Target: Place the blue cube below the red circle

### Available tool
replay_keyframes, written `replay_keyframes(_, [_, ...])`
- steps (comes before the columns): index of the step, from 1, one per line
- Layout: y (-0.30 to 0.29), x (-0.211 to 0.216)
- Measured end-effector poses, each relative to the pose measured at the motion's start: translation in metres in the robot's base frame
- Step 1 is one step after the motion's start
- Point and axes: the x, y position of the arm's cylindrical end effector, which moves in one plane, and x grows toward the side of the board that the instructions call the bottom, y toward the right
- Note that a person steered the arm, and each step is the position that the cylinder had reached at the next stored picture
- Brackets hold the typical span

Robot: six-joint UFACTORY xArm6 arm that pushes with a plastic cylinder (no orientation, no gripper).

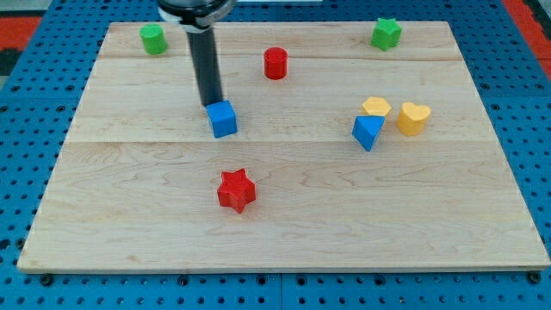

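The blue cube (223, 119) sits on the wooden board (284, 224), left of centre. The red circle (275, 63), a short cylinder, stands up and to the right of the cube, near the view's top. My tip (211, 104) is at the cube's upper left edge, touching or almost touching it. The dark rod rises from there to the view's top.
A red star (237, 190) lies below the cube. A blue triangle (368, 132), a yellow block (376, 108) and a yellow heart (413, 117) cluster at the right. A green block (153, 39) sits top left, a green star (386, 34) top right.
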Motion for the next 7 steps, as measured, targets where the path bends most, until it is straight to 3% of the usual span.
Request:
replay_keyframes(2, [-0.023,-0.062])
replay_keyframes(5, [-0.093,-0.066])
replay_keyframes(6, [-0.011,-0.053])
replay_keyframes(7, [-0.003,-0.017])
